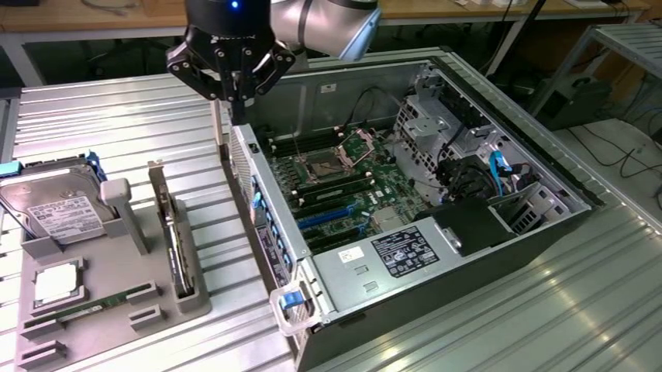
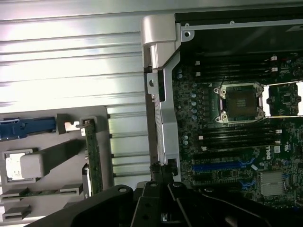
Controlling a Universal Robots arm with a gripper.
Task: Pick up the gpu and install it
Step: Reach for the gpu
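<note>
Closed tool (image 1: pixel 238 115) hangs over case (image 1: pixel 310 99) edge; gpu (image 1: pixel 176 244) stands in tray (image 1: pixel 108 271).

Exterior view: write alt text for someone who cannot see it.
A robot arm's gripper, jaws shut and holding nothing, hangs over the edge of an open computer case. At the exterior view's left, the gpu stands on edge in a grey tray near a hard drive.

The gpu (image 1: pixel 174 236) (image 2: pixel 93 161), a thin green card with a pale bracket at its far end, is standing on edge in a gray holder (image 1: pixel 108 271), at the exterior view's left of the open computer case (image 1: pixel 346 271).
</note>
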